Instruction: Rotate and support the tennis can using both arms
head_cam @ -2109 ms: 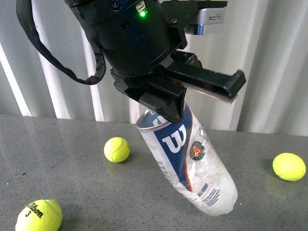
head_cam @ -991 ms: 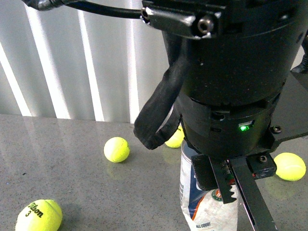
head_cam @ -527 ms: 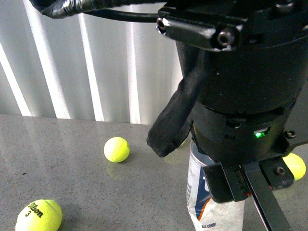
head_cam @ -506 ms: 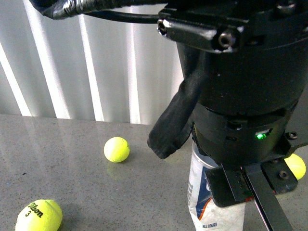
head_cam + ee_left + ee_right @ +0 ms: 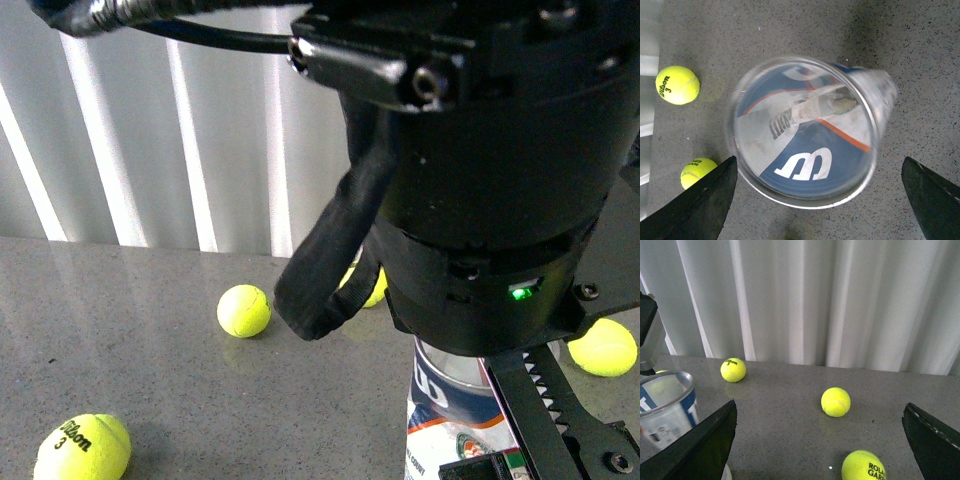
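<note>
Yellow balls: perhaps four; one tennis can [image 5: 805, 132] upright between wide-spread fingers [image 5: 702, 205].

Blue-white-orange tennis can [image 5: 805, 135] (clear plastic), yellow balls [image 5: 835, 402].

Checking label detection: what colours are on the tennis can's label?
White, blue and an orange stripe on the tennis can, with a white W logo; clearest in the left wrist view.
</note>
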Motion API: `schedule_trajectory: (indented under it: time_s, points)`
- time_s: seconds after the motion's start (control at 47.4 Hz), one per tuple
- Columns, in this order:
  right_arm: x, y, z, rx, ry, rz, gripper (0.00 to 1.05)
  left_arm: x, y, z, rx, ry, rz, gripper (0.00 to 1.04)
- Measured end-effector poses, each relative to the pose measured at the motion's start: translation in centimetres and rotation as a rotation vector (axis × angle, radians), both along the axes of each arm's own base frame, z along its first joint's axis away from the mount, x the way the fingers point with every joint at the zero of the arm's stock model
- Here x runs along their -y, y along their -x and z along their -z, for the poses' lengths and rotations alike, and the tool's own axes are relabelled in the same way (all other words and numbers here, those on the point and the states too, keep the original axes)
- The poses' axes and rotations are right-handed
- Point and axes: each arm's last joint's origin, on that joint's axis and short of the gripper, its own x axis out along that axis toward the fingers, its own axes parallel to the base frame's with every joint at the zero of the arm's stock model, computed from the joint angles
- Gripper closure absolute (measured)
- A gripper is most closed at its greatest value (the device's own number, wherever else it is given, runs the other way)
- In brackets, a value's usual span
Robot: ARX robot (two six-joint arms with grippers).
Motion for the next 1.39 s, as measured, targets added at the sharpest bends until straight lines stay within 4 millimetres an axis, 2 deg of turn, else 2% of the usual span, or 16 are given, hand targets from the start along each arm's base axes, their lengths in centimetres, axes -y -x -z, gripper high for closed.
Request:
schedule_trajectory:
  time_s: [0.358,0.548,0.717,0.78,0.907,1.054,1.118,1.244,1.286,1.392]
  points:
    - [0.0,0.0,0.0,0.000,0.000,0.000,0.07,-1.1,0.7,-2.6,-0.007,0.076,-0.039,0.07]
    - [0.0,0.0,0.0,0.000,0.000,0.000,0.07,-2.8,0.9,-5.6,-0.020,0.221,-0.084,0.07]
    - [0.0,0.0,0.0,0.000,0.000,0.000,0.07,-5.8,0.2,-8.6,0.050,0.390,-0.211,0.07]
    - [0.0,0.0,0.0,0.000,0.000,0.000,0.07,-7.7,-0.2,-9.6,0.102,0.473,-0.289,0.07]
    - [0.0,0.0,0.0,0.000,0.000,0.000,0.07,-11.5,-0.4,-10.4,0.175,0.579,-0.441,0.07]
    - [0.0,0.0,0.0,0.000,0.000,0.000,0.07,-16.5,-0.1,-9.6,0.202,0.720,-0.654,0.07]
    - [0.0,0.0,0.0,0.000,0.000,0.000,0.07,-19.0,0.6,-8.4,0.185,0.773,-0.751,0.07]
    - [0.0,0.0,0.0,0.000,0.000,0.000,0.07,-22.5,1.8,-6.1,0.173,0.858,-0.899,0.08]
    - [0.0,0.0,0.0,0.000,0.000,0.000,0.07,-23.8,2.3,-4.6,0.396,0.922,-0.959,0.18]
    - [0.0,0.0,0.0,0.000,0.000,0.000,0.07,-25.8,4.3,-2.0,0.595,1.050,-0.929,0.36]
